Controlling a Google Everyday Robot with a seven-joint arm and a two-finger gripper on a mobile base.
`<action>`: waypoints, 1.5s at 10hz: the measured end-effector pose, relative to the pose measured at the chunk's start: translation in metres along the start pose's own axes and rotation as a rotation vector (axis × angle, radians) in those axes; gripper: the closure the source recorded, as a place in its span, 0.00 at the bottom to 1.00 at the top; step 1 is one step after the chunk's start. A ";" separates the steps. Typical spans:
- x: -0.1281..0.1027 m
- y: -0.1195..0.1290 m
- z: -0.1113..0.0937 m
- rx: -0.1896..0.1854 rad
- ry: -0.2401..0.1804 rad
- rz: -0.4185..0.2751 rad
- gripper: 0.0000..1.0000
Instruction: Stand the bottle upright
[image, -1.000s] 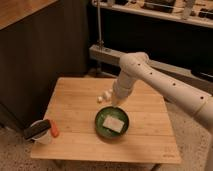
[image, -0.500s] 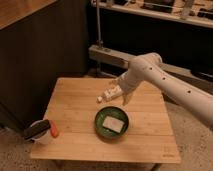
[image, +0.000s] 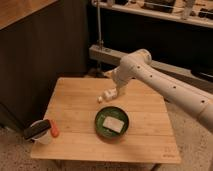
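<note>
The small white bottle (image: 107, 95) lies on its side near the middle of the wooden table (image: 75, 100), its cap end pointing front left. My gripper (image: 119, 91) hangs at the end of the white arm, well above the tabletop. I cannot tell whether it touches the bottle.
A green bowl (image: 100, 129) holding a pale rectangular block (image: 113, 124) sits just in front of the bottle. A white cup with a dark object (image: 38, 131) and an orange item (image: 53, 129) stand at the front left corner. A dark wall and a metal shelf rail run behind the table.
The arm's elbow swung right, then back left. The gripper stayed well above the tabletop. The bottle still lies on its side in about the same spot.
</note>
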 end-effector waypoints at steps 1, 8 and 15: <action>0.002 -0.010 0.008 0.000 0.016 0.000 0.20; 0.023 -0.030 0.088 -0.175 -0.040 0.039 0.20; 0.035 -0.001 0.132 -0.319 -0.112 0.070 0.20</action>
